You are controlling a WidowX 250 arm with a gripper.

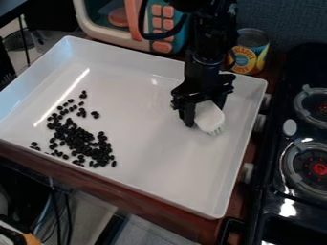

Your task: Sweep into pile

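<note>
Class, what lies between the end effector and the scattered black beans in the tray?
Nothing but bare tray floor: in the camera view, the white tray shows an open stretch from the end effector to the black beans.

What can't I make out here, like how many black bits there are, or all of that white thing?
In the camera view:
- Black bits: too small and overlapping to count.
- White tool: upper end hidden by the gripper.
- Robot arm: cut off by the top edge.
- Can: left side partly hidden by the arm.
- Stove: cut off by the right edge.
</note>
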